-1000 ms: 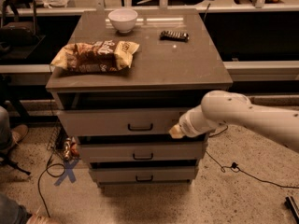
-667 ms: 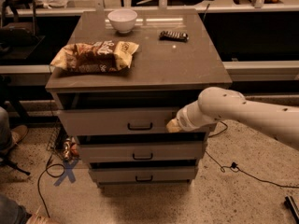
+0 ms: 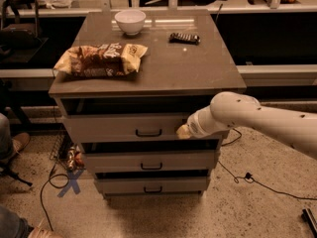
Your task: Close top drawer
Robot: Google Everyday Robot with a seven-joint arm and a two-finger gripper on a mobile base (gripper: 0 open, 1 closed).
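Observation:
The top drawer (image 3: 114,128) is the uppermost of three grey-brown drawers, with a small dark handle (image 3: 148,133) at its centre. It stands slightly pulled out, with a dark gap above its front panel. My gripper (image 3: 184,131) is at the end of the white arm (image 3: 247,118) that comes in from the right. It rests against the right part of the top drawer's front panel, right of the handle.
On the cabinet top (image 3: 198,73) lie a snack bag (image 3: 101,59), a white bowl (image 3: 130,21) and a dark bar (image 3: 184,37). The two lower drawers (image 3: 148,161) also stick out a little. Cables (image 3: 54,182) lie on the floor at left, and a cable (image 3: 247,176) at right.
The gripper has shifted slightly left along the top drawer's front panel. The drawer looks a little further in.

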